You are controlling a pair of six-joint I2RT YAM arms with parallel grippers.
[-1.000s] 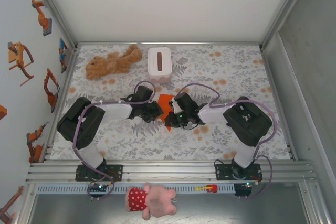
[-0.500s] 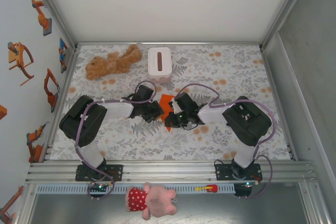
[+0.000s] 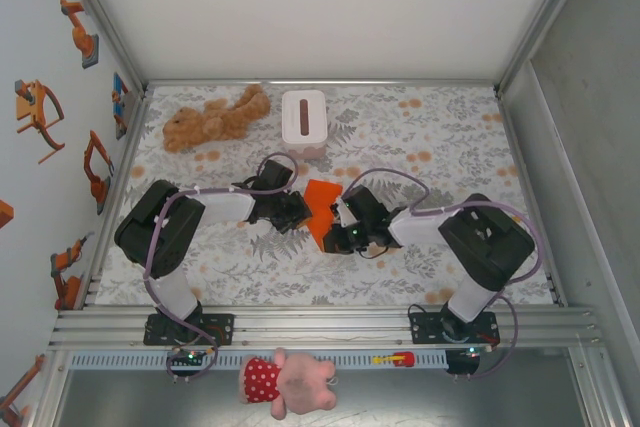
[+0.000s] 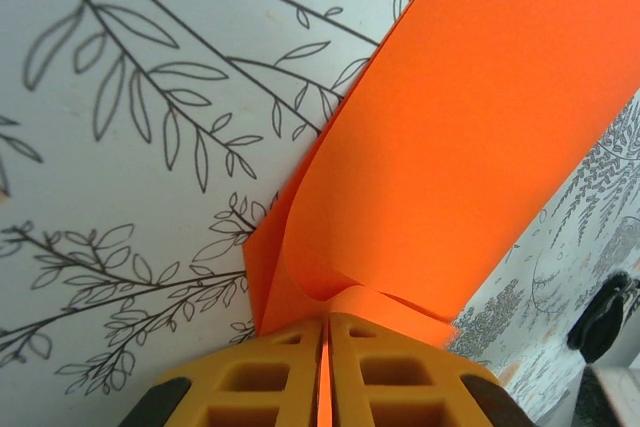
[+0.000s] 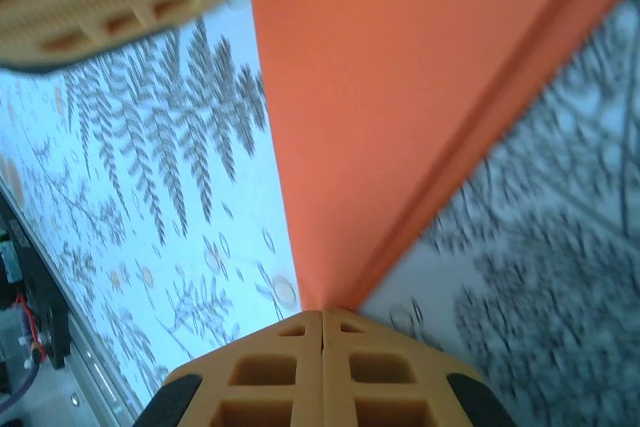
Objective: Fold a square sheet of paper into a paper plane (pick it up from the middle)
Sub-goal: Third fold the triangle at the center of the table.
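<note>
Looking down from overhead, I see the orange paper sheet partly folded near the middle of the floral table, with the white tissue box at its 12 o'clock. Its long axis runs roughly from 12 to 6, with the broad end toward 12 and the narrow tip pointing toward 6. My left gripper pinches its 9 o'clock edge, jaws nearly together with only paper between them. My right gripper is clamped flat on the narrow tip at the 6 o'clock end.
</note>
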